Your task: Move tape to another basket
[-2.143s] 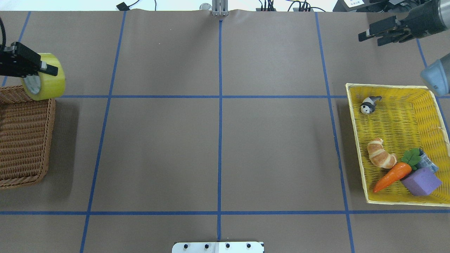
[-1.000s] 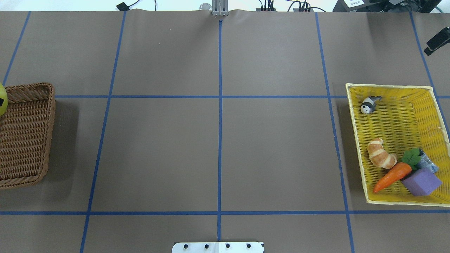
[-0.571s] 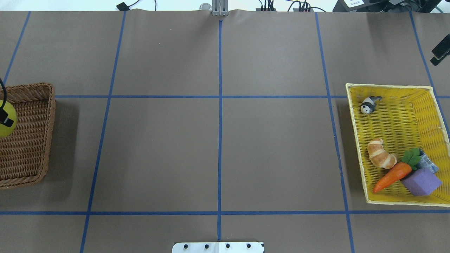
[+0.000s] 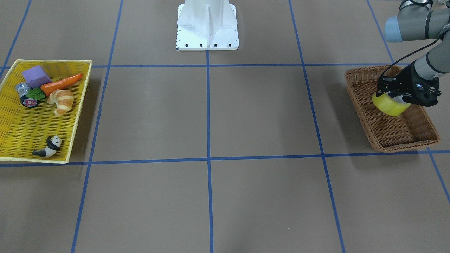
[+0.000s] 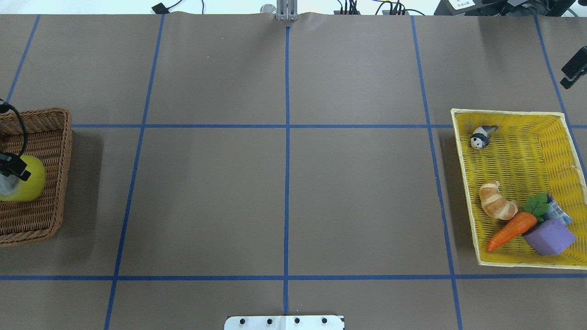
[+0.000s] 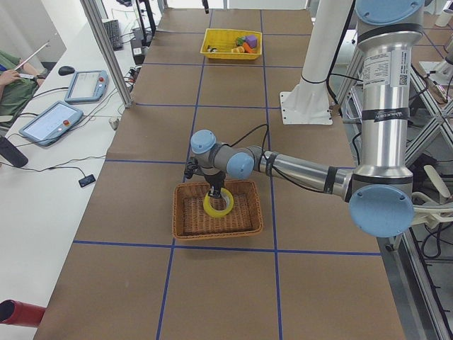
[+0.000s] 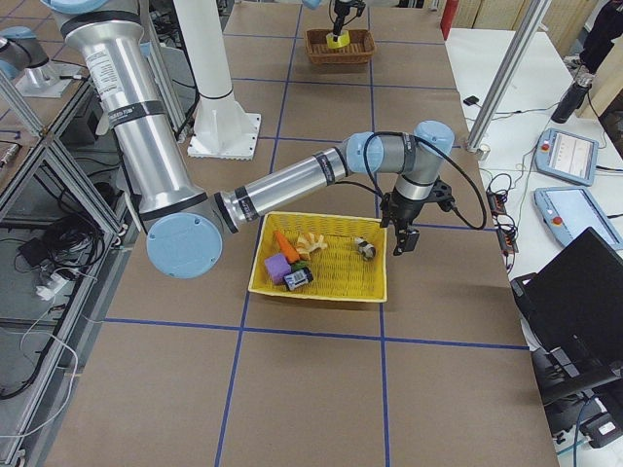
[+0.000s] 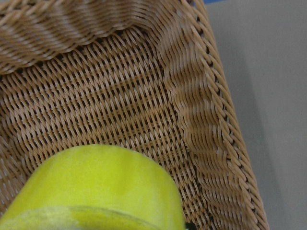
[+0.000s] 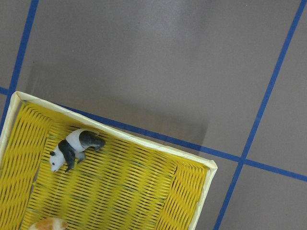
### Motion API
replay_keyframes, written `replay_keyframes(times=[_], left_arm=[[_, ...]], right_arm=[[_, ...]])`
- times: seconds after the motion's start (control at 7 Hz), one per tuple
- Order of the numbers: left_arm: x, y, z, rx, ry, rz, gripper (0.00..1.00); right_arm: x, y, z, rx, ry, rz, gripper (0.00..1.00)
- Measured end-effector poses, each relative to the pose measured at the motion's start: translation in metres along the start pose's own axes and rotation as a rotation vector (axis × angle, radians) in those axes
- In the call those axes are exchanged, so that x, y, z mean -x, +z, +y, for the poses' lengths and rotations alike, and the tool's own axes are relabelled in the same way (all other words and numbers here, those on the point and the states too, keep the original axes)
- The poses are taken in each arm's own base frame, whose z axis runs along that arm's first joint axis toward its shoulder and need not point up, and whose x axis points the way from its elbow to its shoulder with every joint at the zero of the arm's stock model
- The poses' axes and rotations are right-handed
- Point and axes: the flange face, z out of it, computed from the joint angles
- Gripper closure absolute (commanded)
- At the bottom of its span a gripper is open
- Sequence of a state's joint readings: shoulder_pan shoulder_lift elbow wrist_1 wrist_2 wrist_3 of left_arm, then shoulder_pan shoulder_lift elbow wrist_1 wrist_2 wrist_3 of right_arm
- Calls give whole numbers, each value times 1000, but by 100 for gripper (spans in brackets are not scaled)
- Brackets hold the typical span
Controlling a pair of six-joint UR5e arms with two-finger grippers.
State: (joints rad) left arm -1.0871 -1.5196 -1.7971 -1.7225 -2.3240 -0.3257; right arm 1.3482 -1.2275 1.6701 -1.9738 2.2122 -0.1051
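The left claw [image 4: 404, 95] is opening on the tape [image 4: 389, 104], with its fingers still at the wall of the roll. The tape sits inside the outline of the basket [image 4: 404, 142], in the right part of the front-facing view. In the overhead view the tape [image 5: 28, 183] appears at the far left edge of the frame, over the woven floor of the basket [image 5: 52, 137]. The left wrist view shows the yellow roll at the bottom of the frame, near one inner corner of the basket. Whether the roll touches the basket floor cannot be told.

The right claw [image 5: 573, 73] shows only partly at the upper right edge of the overhead view, above the surface [image 5: 206, 197]. It is wide open.

A yellow tray [image 5: 504, 112] lies on the right of the overhead view. It holds a panda figure [image 5: 480, 136], a croissant [image 5: 495, 200], a carrot [image 5: 511, 230] and a purple block [image 5: 549, 236].
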Motion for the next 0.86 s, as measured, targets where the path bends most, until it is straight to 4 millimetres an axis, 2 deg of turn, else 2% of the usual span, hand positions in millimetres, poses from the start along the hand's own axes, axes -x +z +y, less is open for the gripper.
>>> replay_keyframes(times=[0.14, 0.43, 0.57, 0.86], left_arm=[[0, -3, -1, -22, 12, -37, 1], [11, -19, 7, -61, 5, -78, 1], [29, -35, 13, -87, 9, -85, 1], [90, -78, 30, -135, 6, -76, 1]], right_arm=[[-3, 5, 3, -6, -9, 0, 0], [-25, 33, 27, -64, -43, 1, 0], [-35, 47, 39, -98, -52, -7, 0], [-49, 67, 62, -104, -39, -30, 0]])
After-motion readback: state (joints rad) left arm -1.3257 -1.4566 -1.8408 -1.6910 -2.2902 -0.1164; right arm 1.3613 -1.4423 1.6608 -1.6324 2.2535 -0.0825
